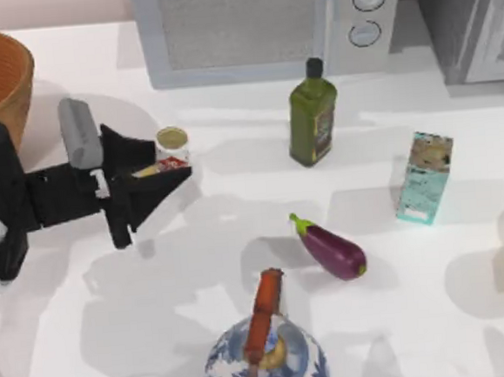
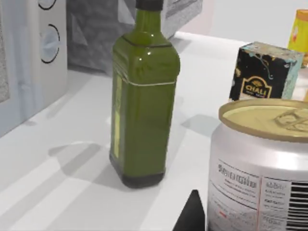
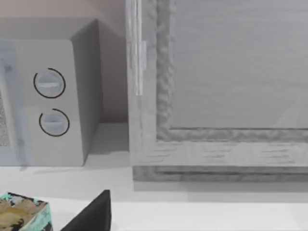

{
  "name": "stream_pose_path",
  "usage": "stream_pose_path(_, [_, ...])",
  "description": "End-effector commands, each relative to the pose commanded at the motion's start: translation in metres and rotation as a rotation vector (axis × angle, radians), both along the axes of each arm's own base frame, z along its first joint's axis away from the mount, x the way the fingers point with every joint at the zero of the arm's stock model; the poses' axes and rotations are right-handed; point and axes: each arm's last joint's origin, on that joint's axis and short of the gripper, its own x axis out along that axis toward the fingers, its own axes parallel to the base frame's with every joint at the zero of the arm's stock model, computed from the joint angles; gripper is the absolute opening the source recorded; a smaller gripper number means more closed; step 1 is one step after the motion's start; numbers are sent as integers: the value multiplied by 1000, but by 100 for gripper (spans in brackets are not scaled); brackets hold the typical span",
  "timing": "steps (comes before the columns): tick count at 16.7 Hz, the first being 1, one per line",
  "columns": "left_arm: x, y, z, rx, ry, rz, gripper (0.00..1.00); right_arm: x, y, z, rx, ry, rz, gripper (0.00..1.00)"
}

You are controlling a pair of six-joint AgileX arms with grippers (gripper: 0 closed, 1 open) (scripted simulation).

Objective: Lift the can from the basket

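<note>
My left arm reaches in from the table's left side, lying low and roughly level, its black forearm and grey wrist link pointing toward the right. The left gripper [image 1: 165,169] is at the arm's end, its two black fingers spread apart in a fork around the can [image 1: 172,149]. A dark fingertip [image 2: 191,216] rises just beside the can's wall in the left wrist view.
</note>
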Motion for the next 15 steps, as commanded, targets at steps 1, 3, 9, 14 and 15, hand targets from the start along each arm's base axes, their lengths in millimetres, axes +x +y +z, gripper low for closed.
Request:
stream_pose_path(1, [3,-1,-6,-5,-6,-24,0,0,0,0,0,0,0,100])
stream_pose_path(3, [9,-2,-17,-14,-16,-72,0,0,0,0,0,0,0,100])
stream_pose_path(9, [22,-7,-53,-40,-59,-223,0,0,0,0,0,0,0,100])
stream_pose_path(14, [29,-10,-61,-50,-92,-298,0,0,0,0,0,0,0,100])
stream_pose_path(15, [29,-10,-61,-50,-92,-298,0,0,0,0,0,0,0,100])
